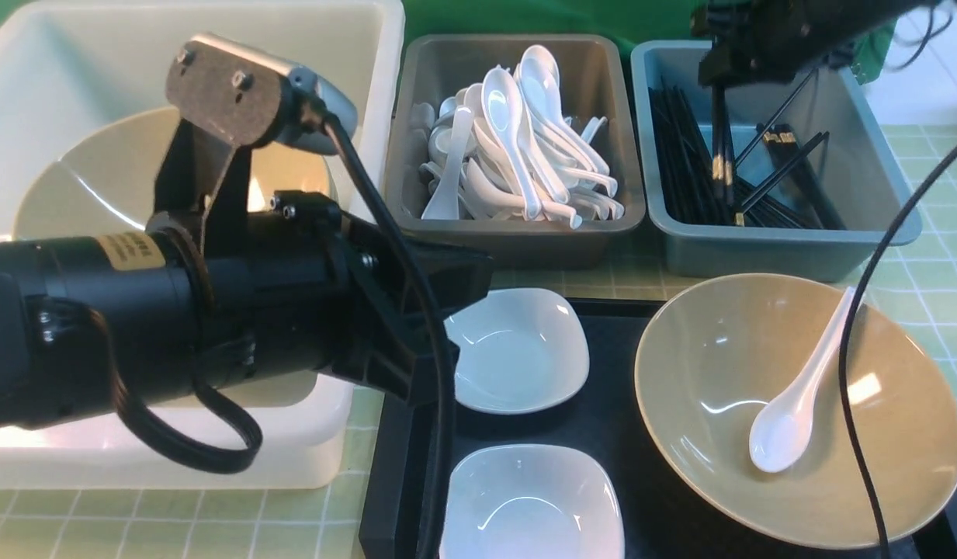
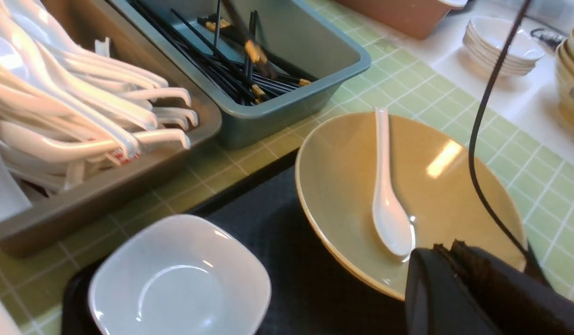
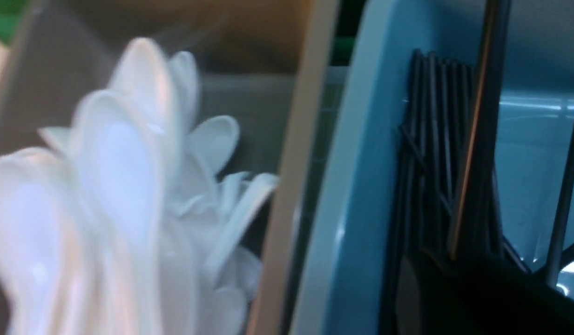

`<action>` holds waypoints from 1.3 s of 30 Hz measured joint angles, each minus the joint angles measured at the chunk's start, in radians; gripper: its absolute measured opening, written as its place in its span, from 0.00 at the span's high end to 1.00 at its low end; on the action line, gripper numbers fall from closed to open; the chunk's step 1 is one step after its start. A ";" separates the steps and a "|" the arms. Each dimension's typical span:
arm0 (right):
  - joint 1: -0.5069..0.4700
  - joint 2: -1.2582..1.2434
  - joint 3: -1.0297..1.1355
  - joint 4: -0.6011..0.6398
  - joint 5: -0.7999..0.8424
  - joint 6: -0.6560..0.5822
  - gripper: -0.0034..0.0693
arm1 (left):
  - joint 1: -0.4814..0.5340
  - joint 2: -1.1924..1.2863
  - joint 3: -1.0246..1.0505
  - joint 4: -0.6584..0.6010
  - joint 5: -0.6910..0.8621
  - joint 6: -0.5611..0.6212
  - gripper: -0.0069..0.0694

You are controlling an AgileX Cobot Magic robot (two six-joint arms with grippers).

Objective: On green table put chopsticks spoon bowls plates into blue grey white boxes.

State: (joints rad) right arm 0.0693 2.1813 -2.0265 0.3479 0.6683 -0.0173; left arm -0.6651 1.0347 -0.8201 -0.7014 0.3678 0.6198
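Front view: at 1 o'clock the right gripper (image 1: pixel 725 78) is clamped on a pair of chopsticks (image 1: pixel 721 155) that hang over the blue-grey box (image 1: pixel 757 260). Their long axis runs 12 to 6, gold bands low, tips down among the sticks lying inside. Let go upright, the pair could topple across those leaning sticks or over the rim. At 4 o'clock a spoon (image 1: pixel 796 404) lies in a bowl (image 1: pixel 757 481), and the right arm's slack cable (image 1: pixel 854 373) crosses just beside its handle and could snag it. Left wrist view: the left gripper (image 2: pixel 447 253), closed and empty, hovers by the bowl's near rim. Right wrist view: blurred, but a dark stick rises from the jaws inside the box, with the dark grey box (image 3: pixel 291 163) of spoons alongside.
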 joint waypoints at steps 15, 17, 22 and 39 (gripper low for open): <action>-0.002 0.025 -0.001 -0.103 0.093 -0.005 0.43 | 0.000 -0.021 0.000 0.027 -0.042 0.046 0.91; -0.002 -0.006 -0.001 -0.123 0.133 -0.027 0.40 | 0.000 -0.046 0.000 0.059 -0.041 0.046 0.91; 0.005 -0.188 0.034 -0.138 0.202 -0.038 0.38 | 0.000 -0.141 0.000 0.171 -0.001 0.046 0.91; 0.250 -0.674 0.847 -0.362 0.242 0.699 0.38 | 0.000 -0.211 0.000 0.237 0.241 0.034 0.91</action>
State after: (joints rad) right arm 0.3198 1.5076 -1.1795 -0.0138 0.9104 0.6820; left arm -0.6651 0.8233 -0.8201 -0.4640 0.6090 0.6540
